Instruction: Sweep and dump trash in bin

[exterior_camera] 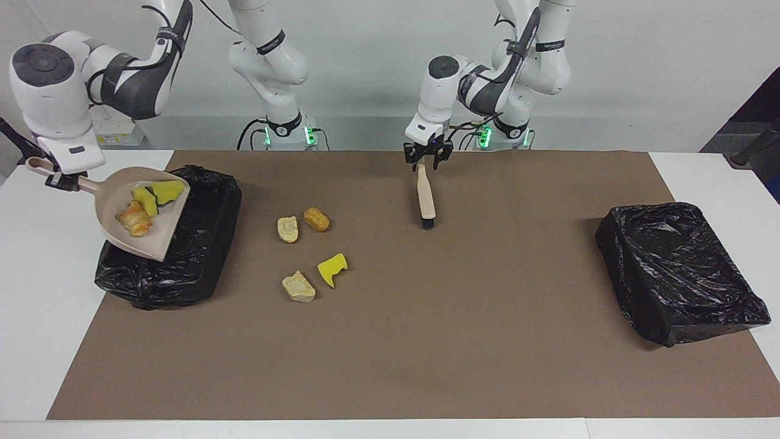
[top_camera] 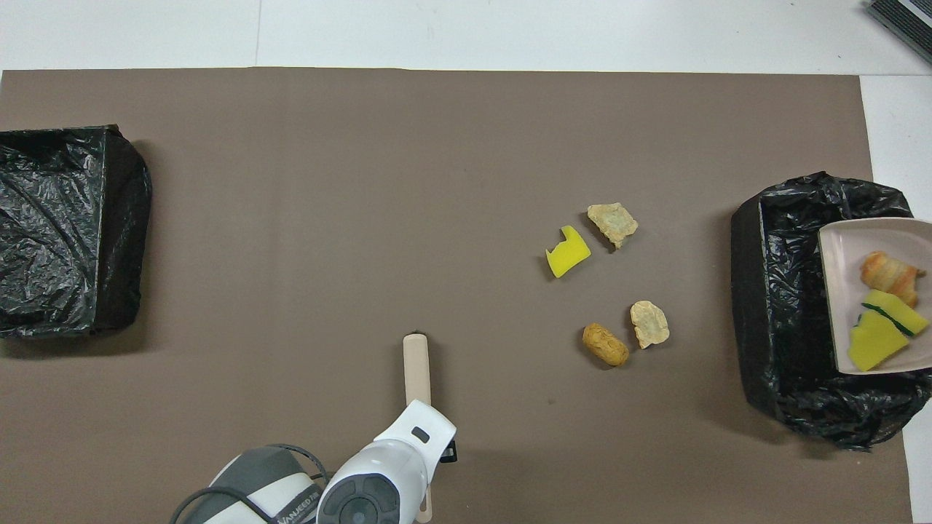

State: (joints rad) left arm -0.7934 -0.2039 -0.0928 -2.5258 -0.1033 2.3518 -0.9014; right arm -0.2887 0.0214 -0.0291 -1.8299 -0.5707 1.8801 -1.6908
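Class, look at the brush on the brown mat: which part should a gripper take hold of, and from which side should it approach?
Grip the brush by its beige handle, near the end closest to the robots, away from the dark bristles. Come down from above, jaws across its narrow width: it appears to lie flat, pointing away from the robots.
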